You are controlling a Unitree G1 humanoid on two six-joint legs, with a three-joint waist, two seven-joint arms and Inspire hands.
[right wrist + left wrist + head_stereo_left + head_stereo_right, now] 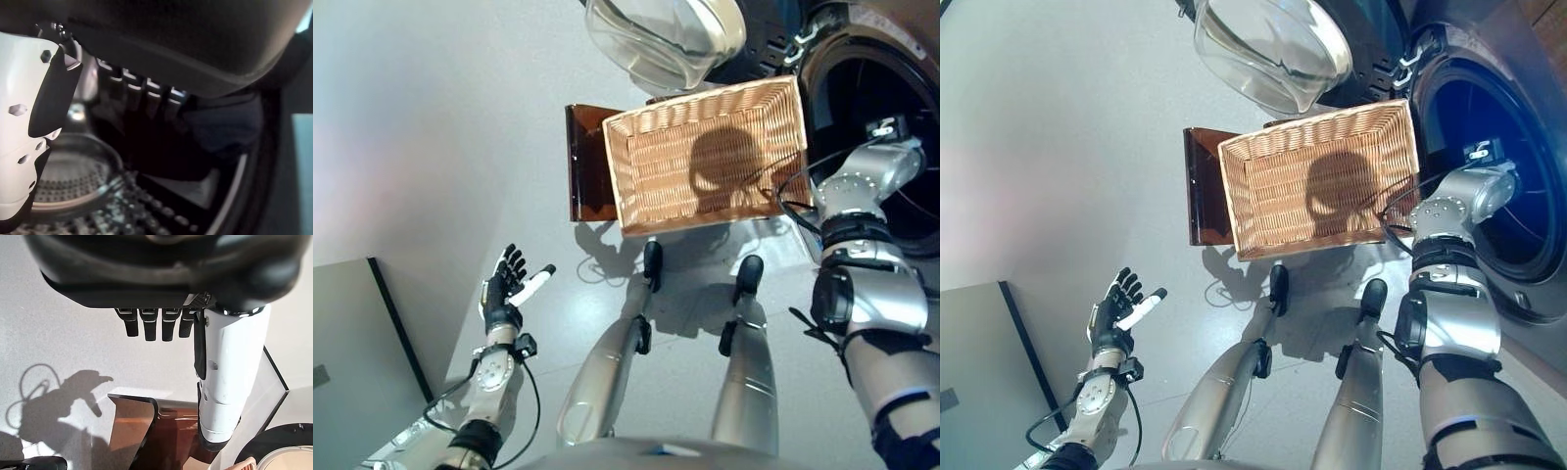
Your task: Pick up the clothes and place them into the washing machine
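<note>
My right arm reaches into the washing machine's dark drum opening [891, 98], and the eye views hide its hand. In the right wrist view, my right hand [142, 93] is open, its fingers straight and its white-covered thumb off to the side. A dark blue cloth [220, 127] lies just past the fingers, inside the perforated metal drum [73, 191]. The wicker basket [705, 157] in front of the machine holds no clothes. My left hand [507, 289] hangs open and idle over the floor at the lower left, holding nothing.
The machine's round glass door [666, 34] stands swung open above the basket. The basket rests on a brown translucent stand [582, 162]. A grey panel with a dark edge [352, 333] sits at the lower left.
</note>
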